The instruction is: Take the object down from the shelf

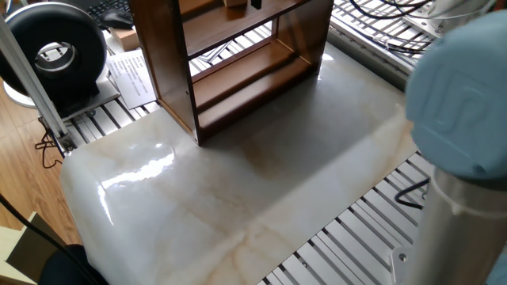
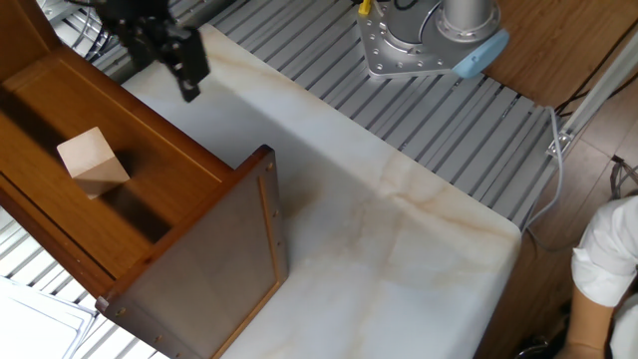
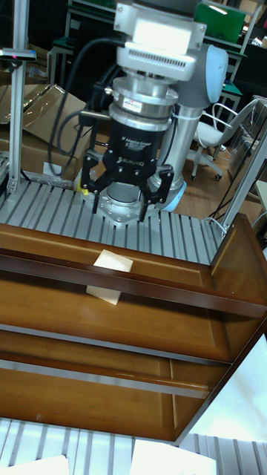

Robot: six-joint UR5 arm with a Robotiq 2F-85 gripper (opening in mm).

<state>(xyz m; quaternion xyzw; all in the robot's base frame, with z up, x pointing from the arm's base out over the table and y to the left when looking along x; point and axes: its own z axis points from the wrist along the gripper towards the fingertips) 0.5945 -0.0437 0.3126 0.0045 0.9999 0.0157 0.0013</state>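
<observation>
The object (image 2: 92, 160), a small light tan block, sits on an upper board of the dark reddish-brown shelf (image 2: 199, 269). In the tall fixed view the block (image 3: 107, 276) lies behind the shelf's (image 3: 111, 312) front rail. My gripper (image 3: 124, 204) hangs behind and above it, open, with nothing between its black fingers. From the other fixed view the gripper (image 2: 184, 80) is off the shelf's far side, to the right of the block and apart from it. In the one fixed view the shelf (image 1: 162, 63) runs out of frame at the top, where the block (image 1: 234, 3) barely shows.
A white marble slab (image 1: 261, 182) lies in front of the shelf on the slotted metal table. My arm's blue-grey joint (image 1: 459, 103) fills the right side. A black round device (image 1: 55, 51) and papers (image 1: 131, 75) sit left. A person's sleeve (image 2: 608, 269) shows at the right edge.
</observation>
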